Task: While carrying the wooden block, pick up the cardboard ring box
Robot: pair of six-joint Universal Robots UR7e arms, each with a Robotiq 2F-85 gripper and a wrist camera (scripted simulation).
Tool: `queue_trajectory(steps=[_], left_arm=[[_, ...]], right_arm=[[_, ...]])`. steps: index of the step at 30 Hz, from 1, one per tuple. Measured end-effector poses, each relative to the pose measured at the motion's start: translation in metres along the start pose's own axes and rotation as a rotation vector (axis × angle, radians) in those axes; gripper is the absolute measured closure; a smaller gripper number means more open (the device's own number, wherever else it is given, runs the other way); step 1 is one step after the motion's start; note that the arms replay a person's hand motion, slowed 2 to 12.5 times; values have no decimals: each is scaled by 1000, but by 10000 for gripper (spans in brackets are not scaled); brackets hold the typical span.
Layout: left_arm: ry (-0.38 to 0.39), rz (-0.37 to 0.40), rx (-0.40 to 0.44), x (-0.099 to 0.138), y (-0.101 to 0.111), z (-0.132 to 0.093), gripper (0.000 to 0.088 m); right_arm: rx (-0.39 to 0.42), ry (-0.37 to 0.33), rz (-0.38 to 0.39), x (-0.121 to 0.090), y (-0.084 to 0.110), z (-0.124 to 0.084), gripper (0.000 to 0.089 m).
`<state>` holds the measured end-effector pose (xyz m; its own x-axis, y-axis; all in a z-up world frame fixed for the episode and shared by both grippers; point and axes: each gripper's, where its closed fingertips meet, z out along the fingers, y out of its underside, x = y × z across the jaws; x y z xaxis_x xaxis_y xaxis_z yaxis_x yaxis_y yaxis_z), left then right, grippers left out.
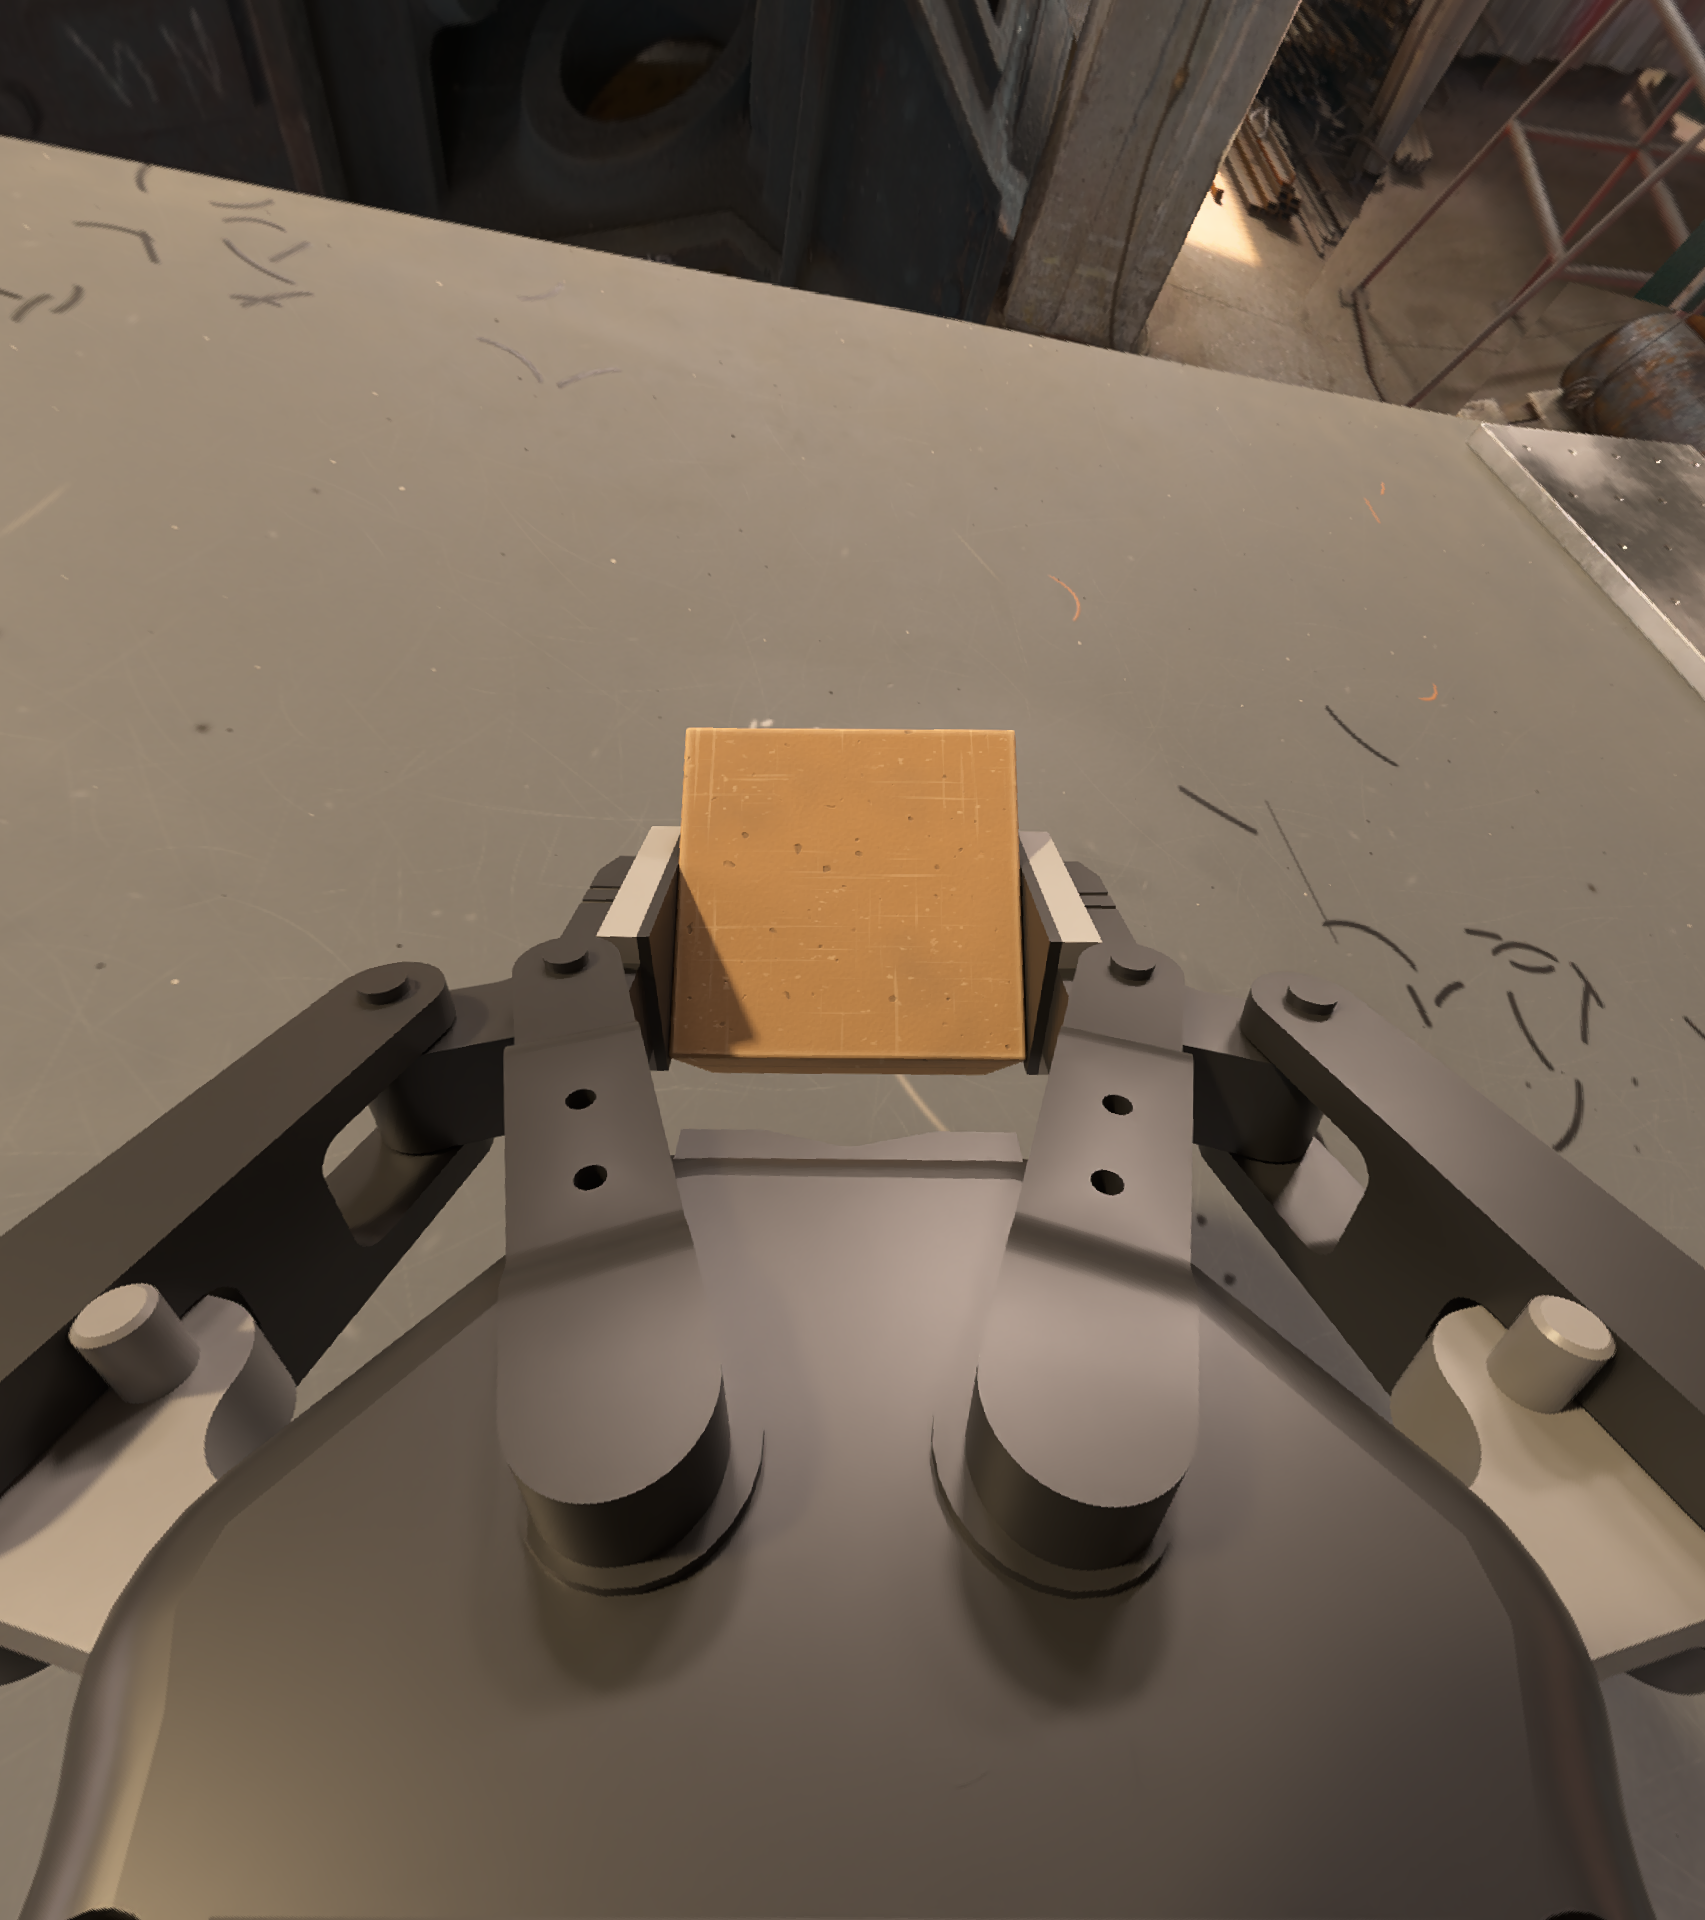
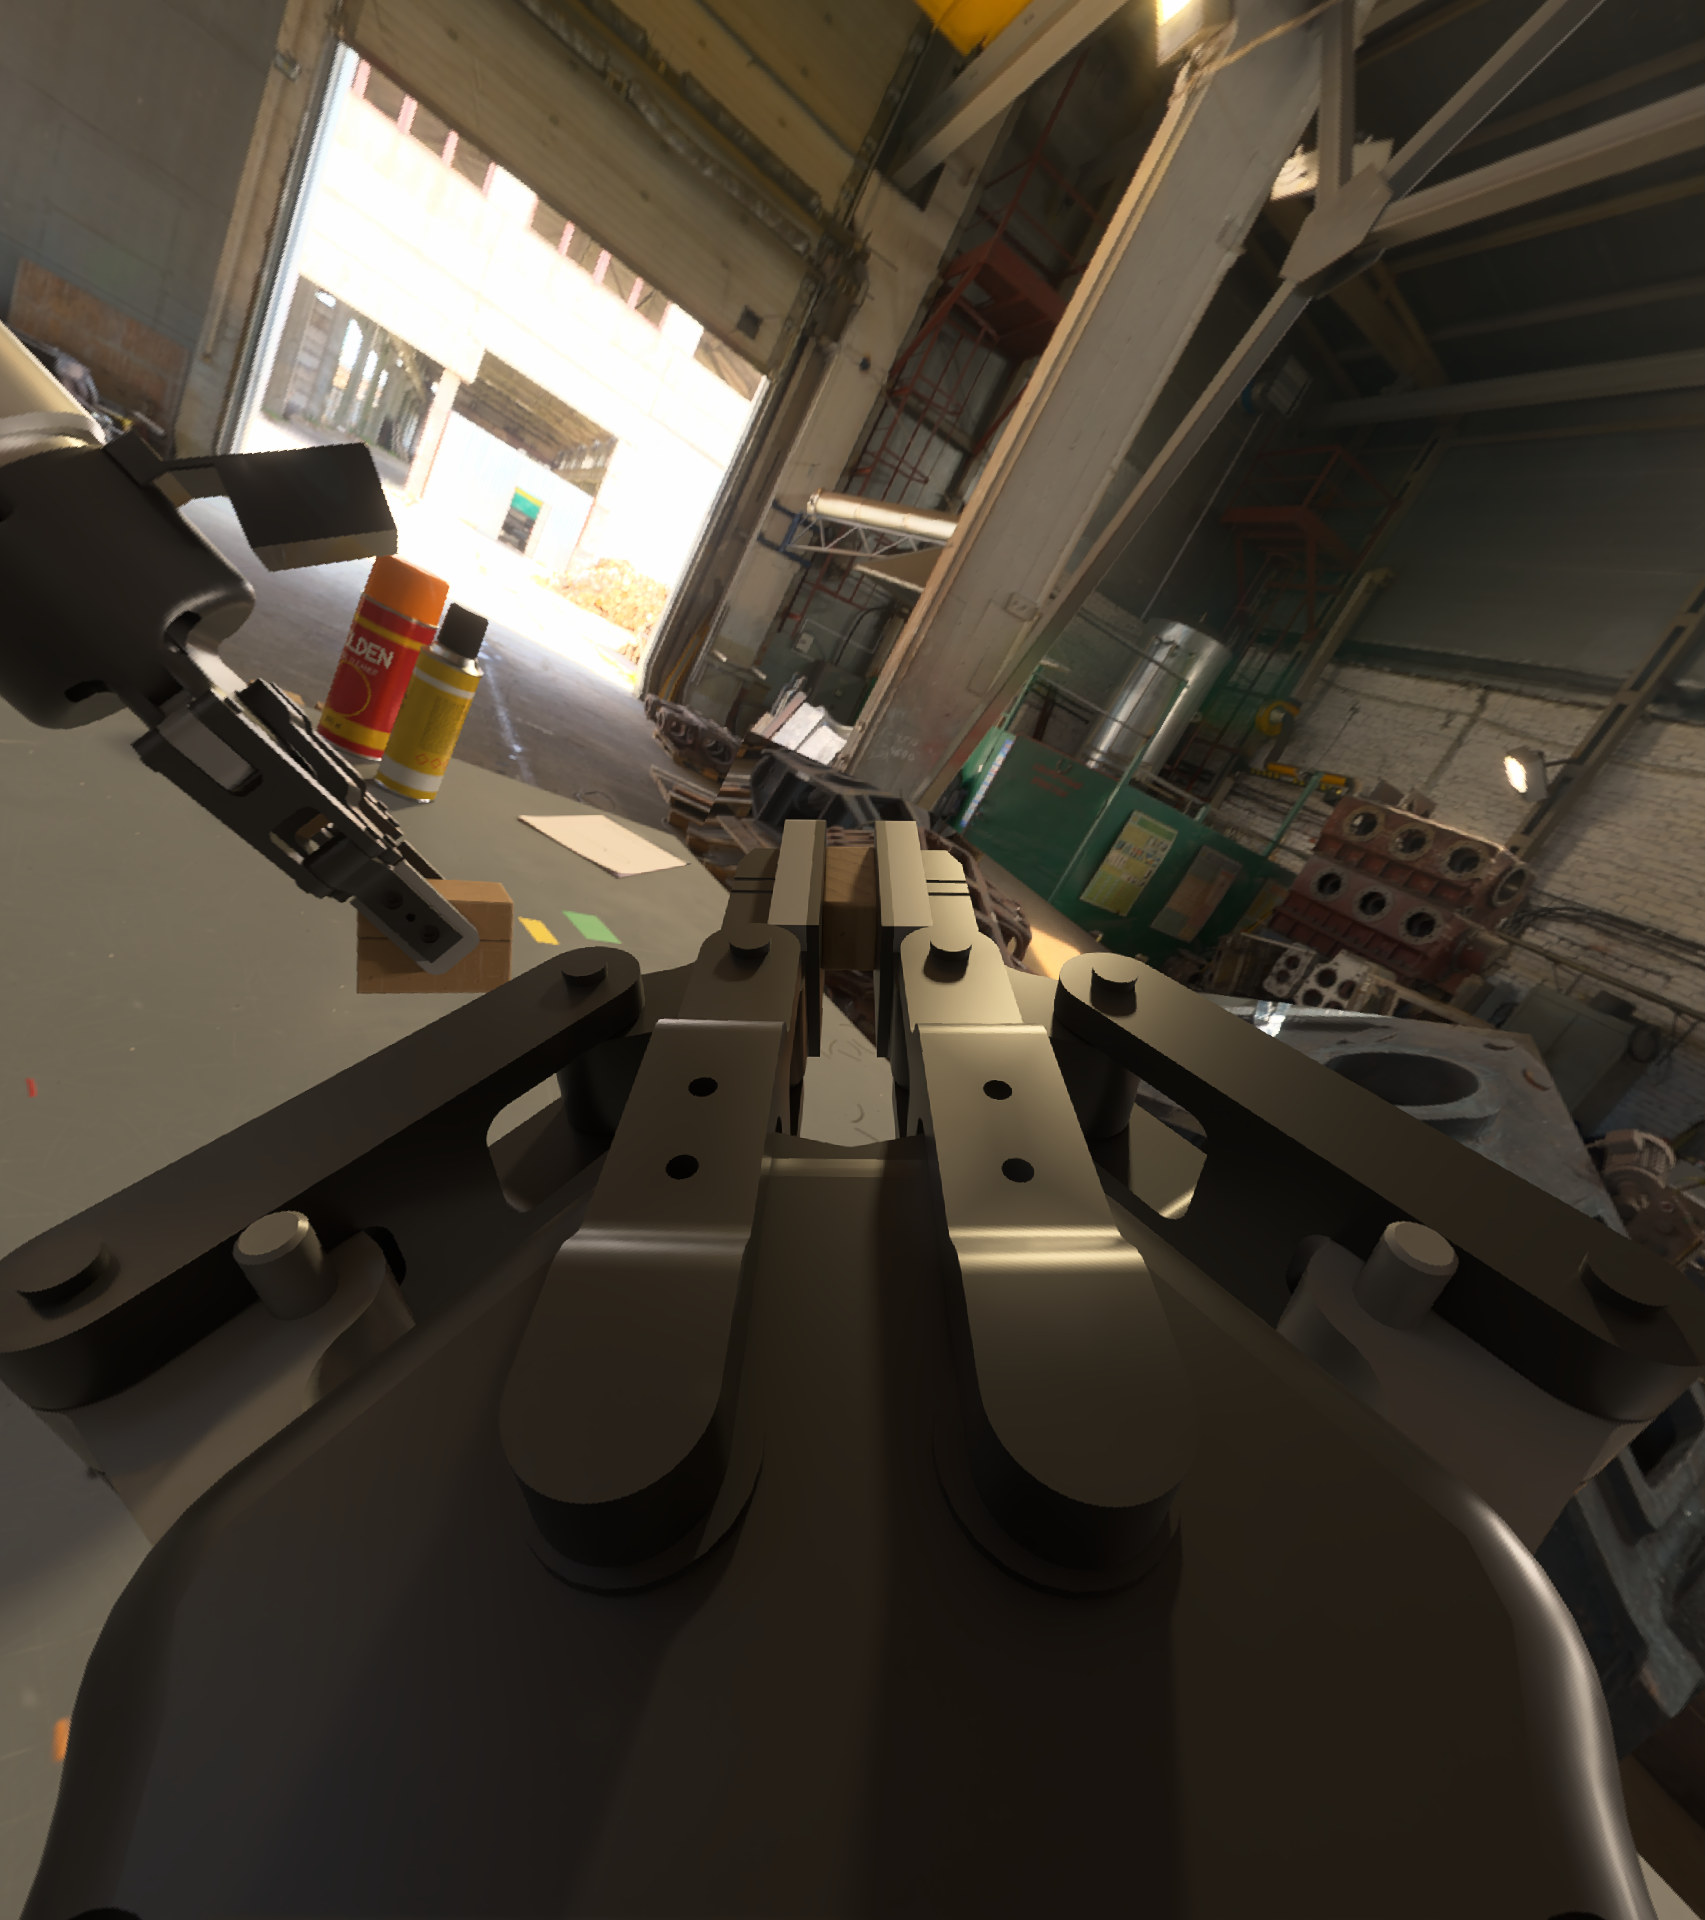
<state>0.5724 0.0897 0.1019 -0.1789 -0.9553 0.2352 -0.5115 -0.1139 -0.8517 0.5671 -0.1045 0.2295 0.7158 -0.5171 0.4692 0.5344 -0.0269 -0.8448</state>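
My left gripper (image 1: 848,894) is shut on the cardboard ring box (image 1: 848,914), an orange-brown cube with a speckled top, and seems to hold it a little above the grey table (image 1: 412,623). The right wrist view shows the same gripper (image 2: 422,930) from the side, clamping the tan box (image 2: 484,914), which has a seam line around it. My right gripper (image 2: 848,883) is shut on the wooden block (image 2: 848,914), a narrow dark-brown piece mostly hidden between its pads, held in the air past the table's edge.
A red-and-orange spray can (image 2: 380,665) and a yellow one (image 2: 432,707) stand at the far side of the table. A white flat sheet (image 2: 604,842) and small green and yellow marks (image 2: 578,925) lie near them. A perforated metal plate (image 1: 1679,582) borders the table's right side.
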Motion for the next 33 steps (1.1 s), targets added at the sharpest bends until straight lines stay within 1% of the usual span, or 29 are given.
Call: queue_trajectory(steps=[9, 16, 24, 33], left_arm=[[-41, 20, 41, -9, -15, -14, 380], [-61, 10, 82, -17, -25, -26, 380], [-84, -5, 125, -27, -37, -40, 380], [-110, -15, 162, -39, -47, -53, 380]], right_arm=[[69, 85, -1, 24, -21, -14, 812], [92, 118, 7, 37, -32, -23, 812], [113, 138, -4, 42, -41, -31, 812], [155, 191, -40, 47, -56, -42, 812]])
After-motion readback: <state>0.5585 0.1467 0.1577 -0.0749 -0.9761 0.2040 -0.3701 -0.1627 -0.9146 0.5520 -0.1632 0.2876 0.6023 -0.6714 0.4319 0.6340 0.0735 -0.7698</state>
